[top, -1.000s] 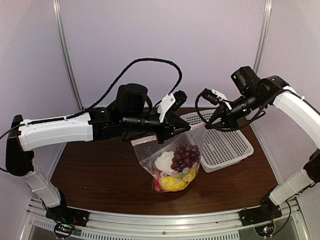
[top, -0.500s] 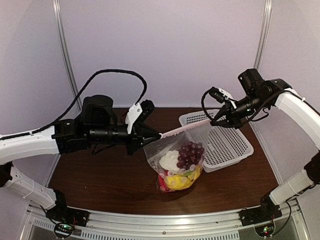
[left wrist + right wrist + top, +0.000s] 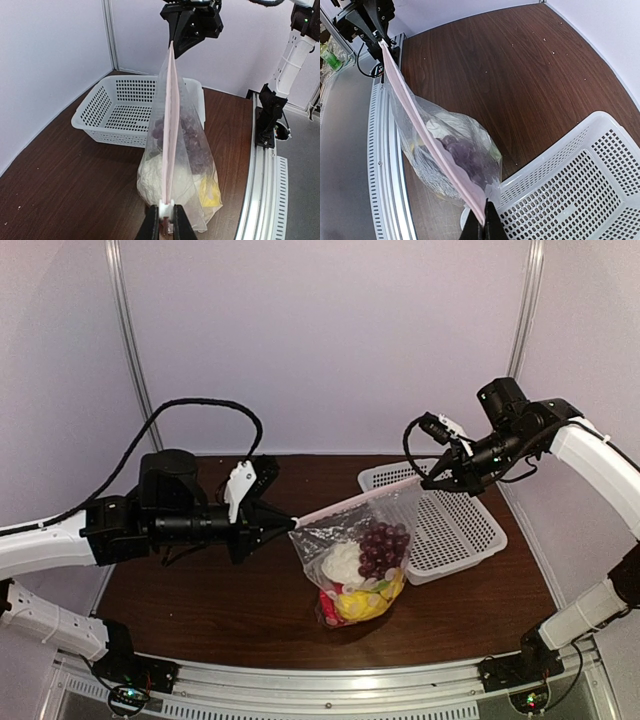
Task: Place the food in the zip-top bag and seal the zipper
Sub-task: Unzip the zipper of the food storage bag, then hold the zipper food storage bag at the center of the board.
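Observation:
The zip-top bag [image 3: 358, 552] hangs between both grippers, its bottom resting on the table. It holds the food: purple grapes [image 3: 380, 543], white cauliflower [image 3: 340, 562] and yellow pieces [image 3: 357, 605]. The pink-whitish zipper [image 3: 355, 503] is stretched taut along the mouth. My left gripper [image 3: 289, 525] is shut on a small white slider [image 3: 166, 209] at the strip's left end, also shown in the left wrist view [image 3: 166, 221]. My right gripper [image 3: 428, 480] is shut on the strip's other end, above the basket edge, also shown in the right wrist view [image 3: 485, 223]. The strip [image 3: 425, 131] looks closed along its length.
The white perforated basket [image 3: 455, 530] stands at the back right, just behind and right of the bag, under my right gripper. The metal rail [image 3: 330, 685] runs along the table's near edge.
My left gripper has drawn back to the left along the bag's mouth with the slider, and the strip is now stretched long and straight. My right gripper has stayed almost still.

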Controlling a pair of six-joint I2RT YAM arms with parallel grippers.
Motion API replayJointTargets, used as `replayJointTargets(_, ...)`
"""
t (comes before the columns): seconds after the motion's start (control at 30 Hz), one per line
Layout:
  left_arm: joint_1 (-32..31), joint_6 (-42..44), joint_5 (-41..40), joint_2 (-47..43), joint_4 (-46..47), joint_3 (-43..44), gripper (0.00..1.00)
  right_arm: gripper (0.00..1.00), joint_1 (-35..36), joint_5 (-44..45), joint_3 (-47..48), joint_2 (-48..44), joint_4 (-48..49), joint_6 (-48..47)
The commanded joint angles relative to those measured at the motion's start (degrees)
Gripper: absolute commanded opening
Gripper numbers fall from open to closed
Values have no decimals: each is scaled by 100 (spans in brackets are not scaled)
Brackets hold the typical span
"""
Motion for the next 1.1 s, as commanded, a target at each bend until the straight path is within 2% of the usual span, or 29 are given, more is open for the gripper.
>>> replayJointTargets(0.0,57,-70,-179,-161,-272,-176,0,0,-158,264,-42,-102,202,112)
replayJointTargets(0.03,59,-91,-172,-146,-253,-179,0,0,-155,262,-50,-101,206,119)
replayJointTargets(0.07,57,-115,-159,-120,-229,-172,7,0,-155,257,-71,-101,225,121)
replayJointTargets(0.13,56,-215,-148,-63,-122,-182,31,0,-155,216,-120,-93,259,141)
replayJointTargets(0.17,59,-282,-138,-50,-47,-217,37,0,-155,189,-134,-88,265,146)
replayJointTargets(0.27,58,-452,-30,-93,300,-505,42,0,-155,150,-158,-67,274,173)
replayJointTargets(0.5,58,-813,645,0,1352,-920,38,0,-155,149,-134,-60,276,190)
replayJointTargets(0.63,53,-761,1223,31,1671,-953,42,0,-155,139,-146,-31,274,221)
replayJointTargets(0.73,49,-799,977,-48,1803,-988,42,0,-155,138,-153,-52,286,230)
replayJointTargets(0.83,49,-820,697,3,1870,-951,35,0,-157,147,-175,-64,325,264)
replayJointTargets(0.9,50,-797,646,124,1855,-880,25,0,-155,148,-181,-62,331,278)
replayJointTargets(1.07,48,-779,608,330,1967,-801,13,0,-154,138,-175,-40,337,305)
